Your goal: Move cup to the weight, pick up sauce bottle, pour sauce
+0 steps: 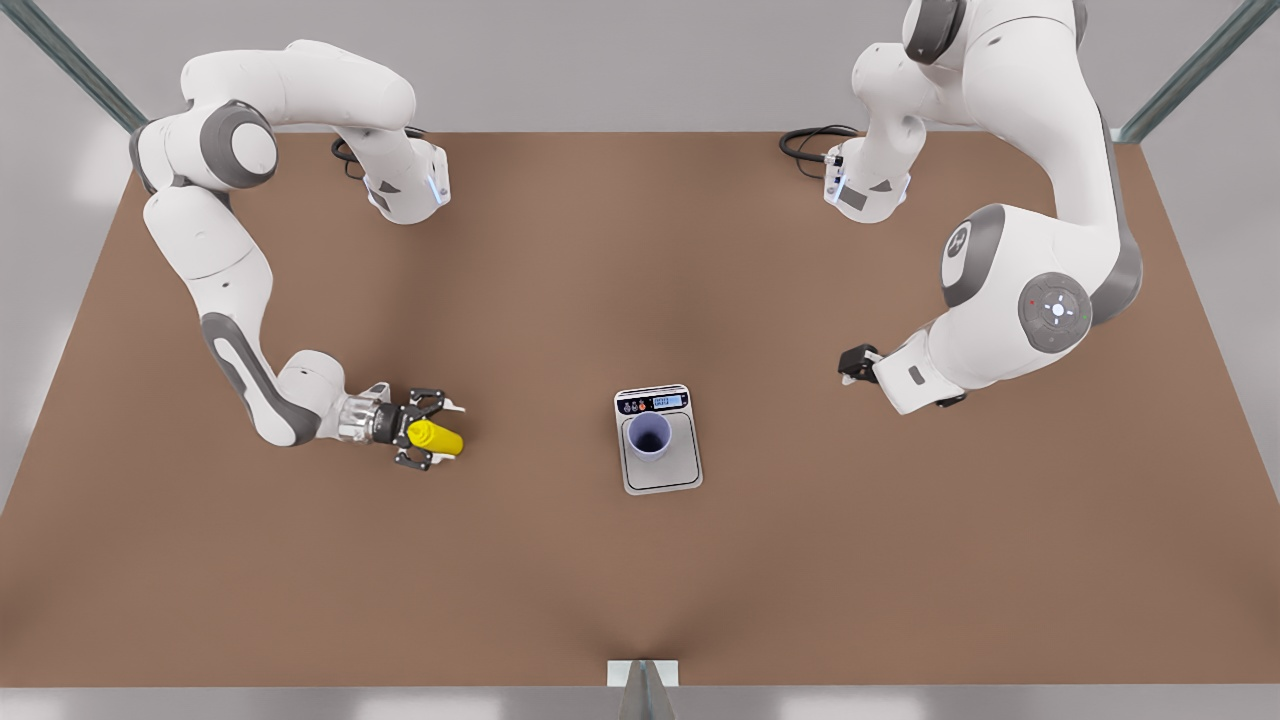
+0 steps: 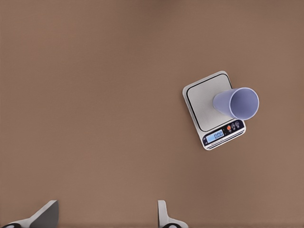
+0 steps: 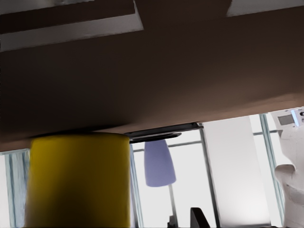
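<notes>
The lavender-blue cup (image 1: 650,437) stands upright on the steel plate of the weight (image 1: 667,472), a silver scale near the table's middle. Looking down from the left wrist, I see the cup (image 2: 236,103) on the weight (image 2: 205,100). The yellow sauce bottle (image 1: 437,438) is at the front view's left, between the fingers of my right gripper (image 1: 428,434), which is open around it with gaps on both sides. In the right wrist view the bottle (image 3: 78,180) is very close, with the cup (image 3: 160,164) behind it. My left gripper (image 1: 858,365) hovers open at the front view's right, its fingertips (image 2: 164,216) holding nothing.
The brown table (image 1: 900,560) runs wide around the scale. Both arm bases (image 1: 410,185) stand at the far edge with black cables beside them. A small white bracket (image 1: 643,675) sits at the near edge.
</notes>
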